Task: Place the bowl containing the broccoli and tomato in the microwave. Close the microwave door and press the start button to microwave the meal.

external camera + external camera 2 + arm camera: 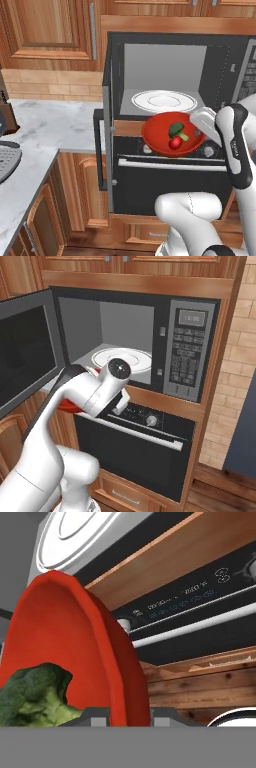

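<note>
Gripper (pixel 130 717) clamped on the right rim of the red bowl (pixel 162 134), one finger either side of the wall. Bowl held in the air just in front of the open microwave (pixel 165 65), below its white turntable plate (pixel 164 101). Broccoli (pixel 176 129) and tomato (pixel 175 143) lie inside the bowl. Microwave door (pixel 25 356) stands swung out left

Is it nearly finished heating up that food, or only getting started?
About midway. Done: the gripper is shut on the rim of the red bowl, with the broccoli and tomato inside. In hand: the bowl hangs in front of the open microwave, just below its white turntable. Left: set the bowl inside, swing the door shut and press start on the keypad.
</note>
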